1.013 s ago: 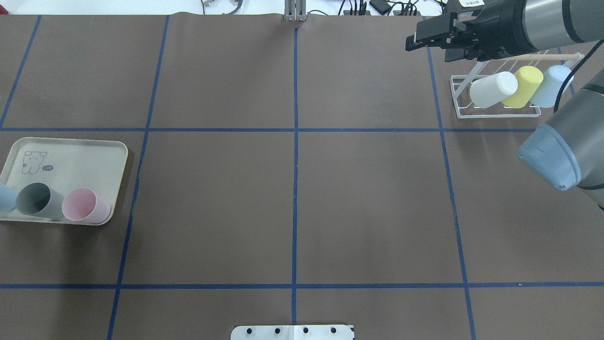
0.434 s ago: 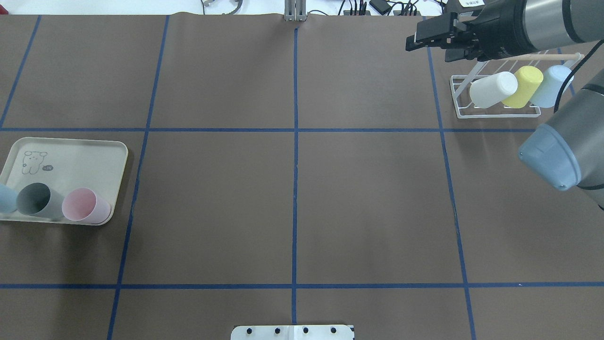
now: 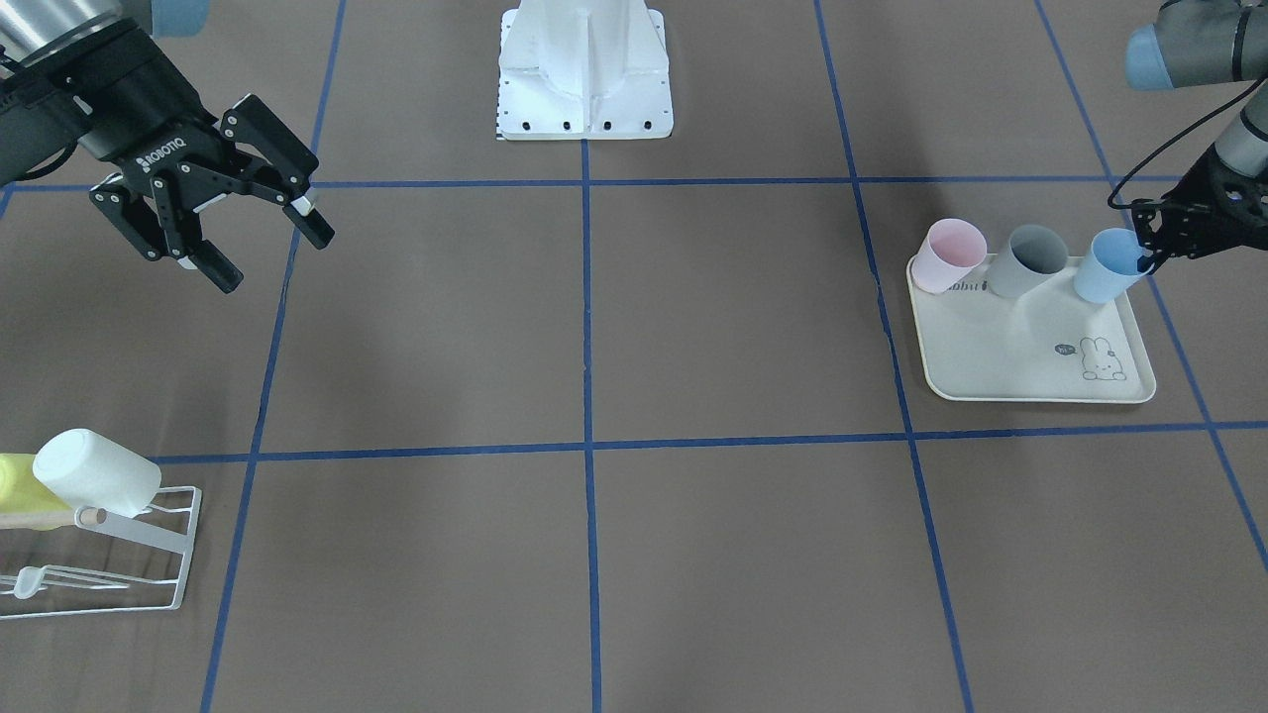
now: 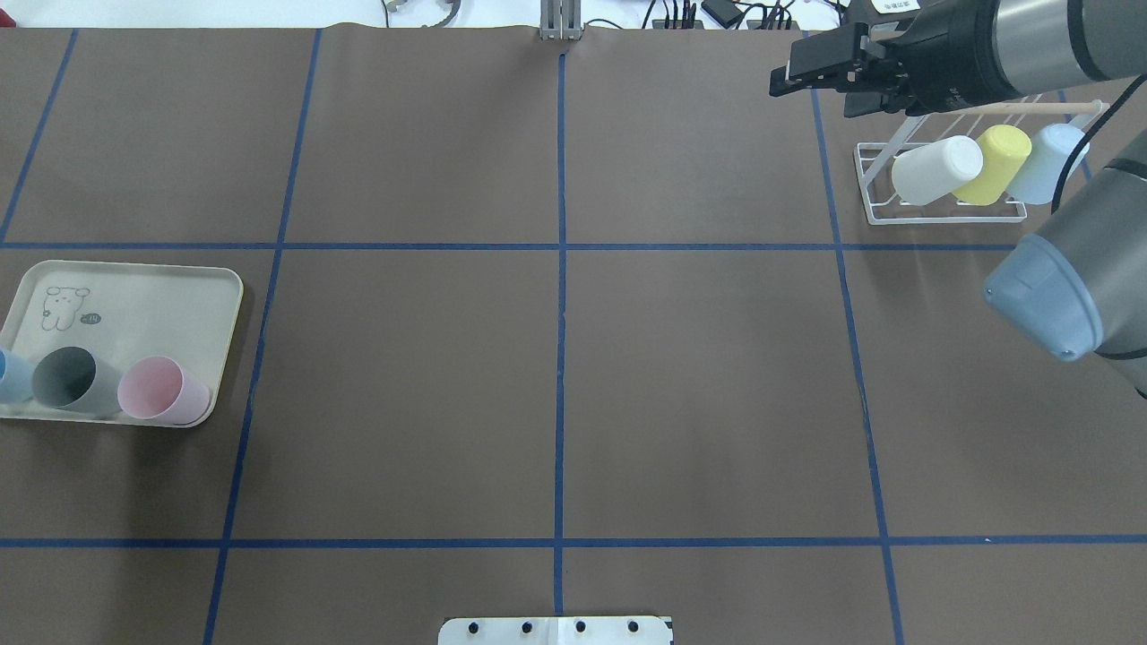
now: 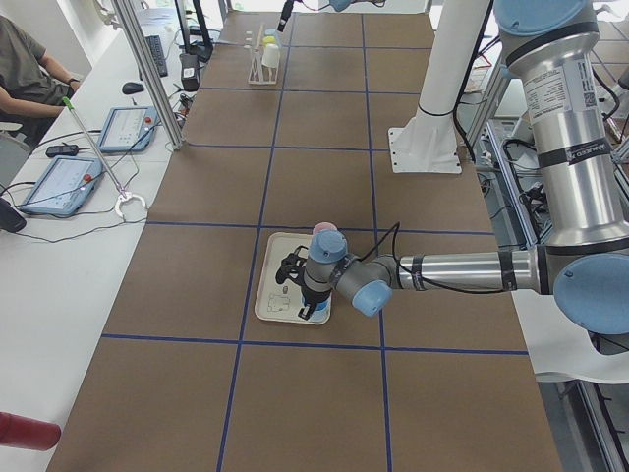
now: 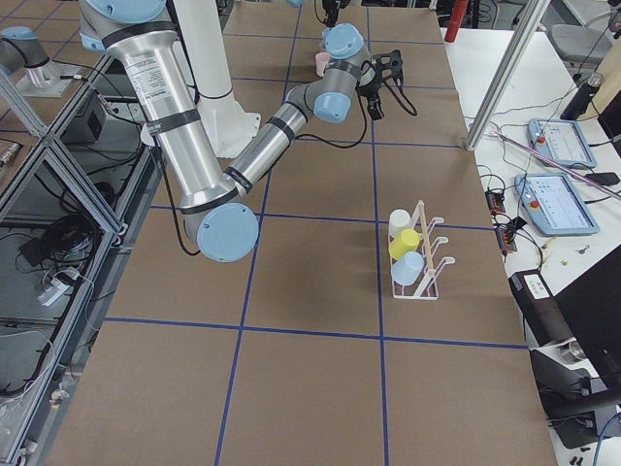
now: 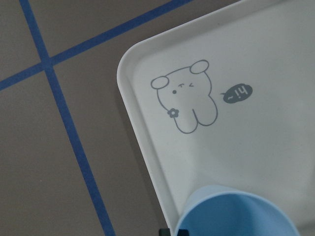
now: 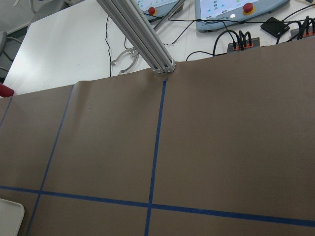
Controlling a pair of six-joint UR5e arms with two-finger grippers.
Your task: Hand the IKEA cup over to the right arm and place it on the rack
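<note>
Tray (image 4: 143,296): 3 cups in a row; pink cup (image 4: 166,390), grey cup (image 4: 72,381), blue cup (image 3: 1105,265) | left gripper (image 3: 1147,259) at the blue cup's rim; hold unclear | right gripper (image 3: 272,255) spread wide, empty | rack (image 4: 874,193): 3 cups on pegs; white cup (image 4: 936,170), yellow cup (image 4: 990,164), pale blue cup (image 4: 1048,161)
</note>
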